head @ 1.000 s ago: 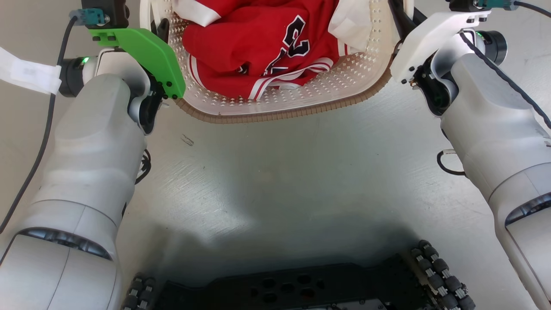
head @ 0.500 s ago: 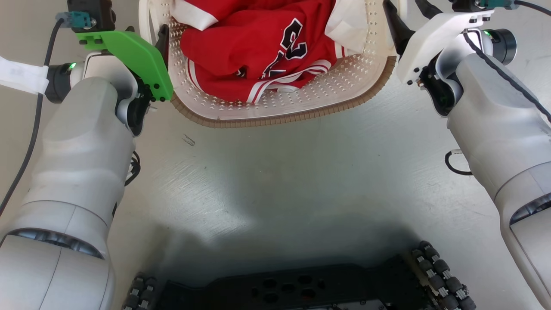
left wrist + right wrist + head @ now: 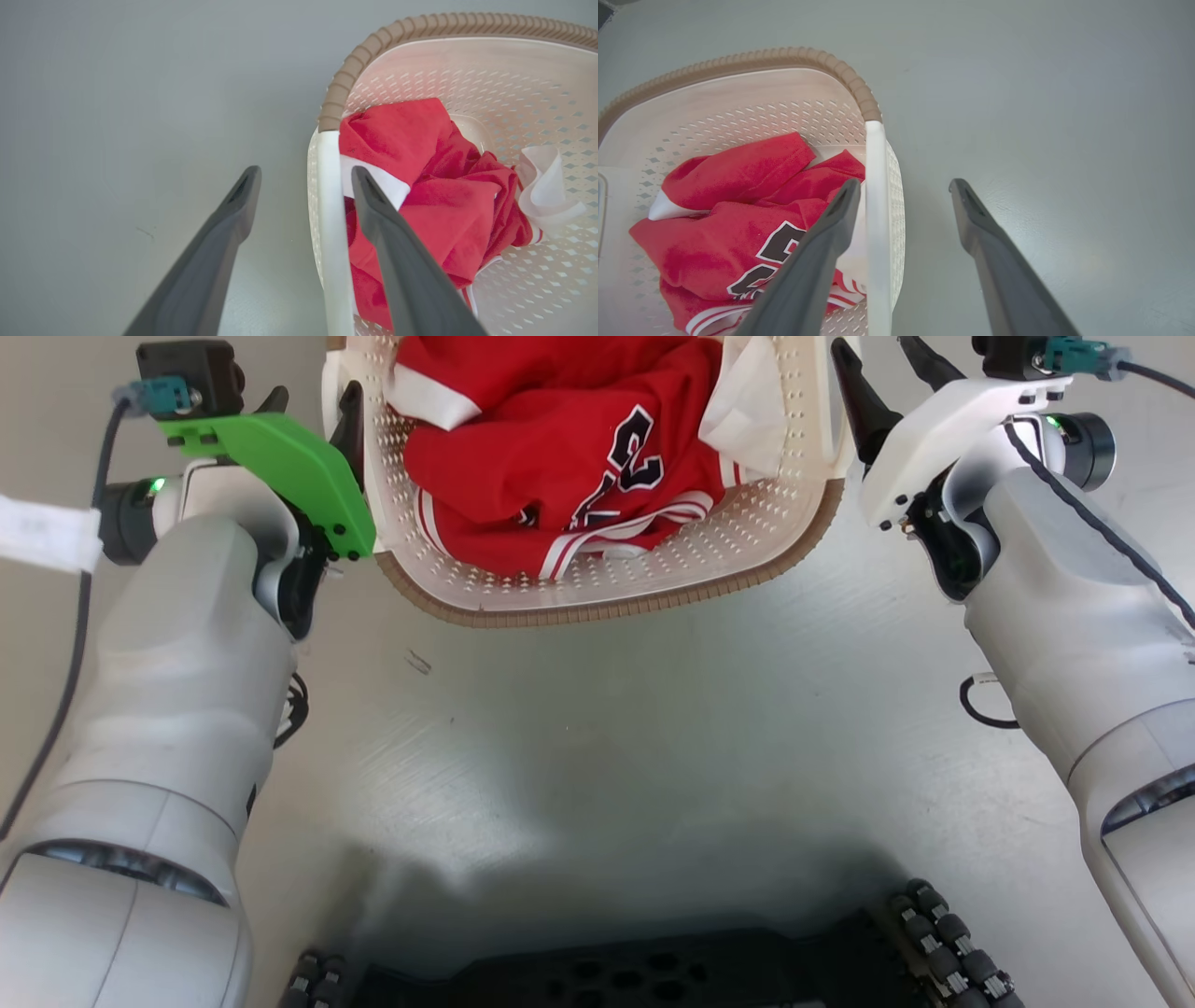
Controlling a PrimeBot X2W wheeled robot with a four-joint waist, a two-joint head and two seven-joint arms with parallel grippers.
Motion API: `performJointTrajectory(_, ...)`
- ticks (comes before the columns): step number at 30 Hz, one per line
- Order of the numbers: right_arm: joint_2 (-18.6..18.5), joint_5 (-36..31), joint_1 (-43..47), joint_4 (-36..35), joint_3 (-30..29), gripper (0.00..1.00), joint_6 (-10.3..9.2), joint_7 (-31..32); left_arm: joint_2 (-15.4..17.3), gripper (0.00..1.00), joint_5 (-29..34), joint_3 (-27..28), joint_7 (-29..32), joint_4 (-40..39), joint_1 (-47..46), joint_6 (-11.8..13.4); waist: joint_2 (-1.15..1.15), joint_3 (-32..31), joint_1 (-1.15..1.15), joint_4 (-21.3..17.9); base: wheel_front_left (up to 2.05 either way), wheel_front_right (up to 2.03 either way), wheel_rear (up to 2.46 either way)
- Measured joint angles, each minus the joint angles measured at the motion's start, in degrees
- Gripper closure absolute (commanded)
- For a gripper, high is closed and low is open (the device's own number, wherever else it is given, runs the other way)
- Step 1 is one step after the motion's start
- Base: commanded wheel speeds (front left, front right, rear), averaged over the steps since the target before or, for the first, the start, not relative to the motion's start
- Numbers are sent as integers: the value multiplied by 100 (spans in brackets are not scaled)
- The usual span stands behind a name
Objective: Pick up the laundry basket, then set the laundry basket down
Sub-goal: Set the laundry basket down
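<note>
The laundry basket [image 3: 607, 607] is cream-white and perforated with a brown ribbed rim. It stands on the grey floor at the top middle of the head view and holds a red jersey [image 3: 560, 439] and a white cloth [image 3: 747, 411]. My left gripper [image 3: 316, 394] is open. In the left wrist view its fingers [image 3: 224, 242] straddle the basket's white side handle [image 3: 327, 210], one outside and one inside above the jersey. My right gripper [image 3: 870, 347] is open too. Its fingers [image 3: 994, 252] stand on either side of the other white handle [image 3: 875, 186].
My dark wheeled base [image 3: 635, 980] fills the bottom of the head view, with grey floor between it and the basket. A black cable [image 3: 65, 653] and a white strip [image 3: 37, 527] hang by my left arm. Bare floor lies outside both handles.
Each gripper now shows two spread fingers around its handle, where a second ago they looked closer together. The basket's near rim sits slightly lower in the picture, and the camera has shifted too.
</note>
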Motion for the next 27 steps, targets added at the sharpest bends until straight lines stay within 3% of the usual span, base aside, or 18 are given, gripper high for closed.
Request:
performJointTrajectory(7, -27, 69, 192, -192, -90, 0, 1, -111, 13, 0, 134, -75, -549, -73, 133, 0, 0, -281, 0, -13, 0, 0, 0)
performJointTrajectory(14, -99, 80, 469, -504, -201, 0, 1, -149, 124, 0, 236, -123, -678, -191, 388, 1, 0, -721, 0, -32, 0, 0, 0)
performJointTrajectory(19, -263, 55, 587, -1245, -495, 0, -3, -148, 211, 0, 382, -113, -700, -369, 544, 57, 0, -1067, 0, -52, 0, 0, 0)
performJointTrajectory(27, -461, -207, 1108, -2239, -970, 0, -280, -149, 453, 0, 644, 148, -692, -1406, 698, 364, 0, -1646, 0, -88, 0, 0, 0)
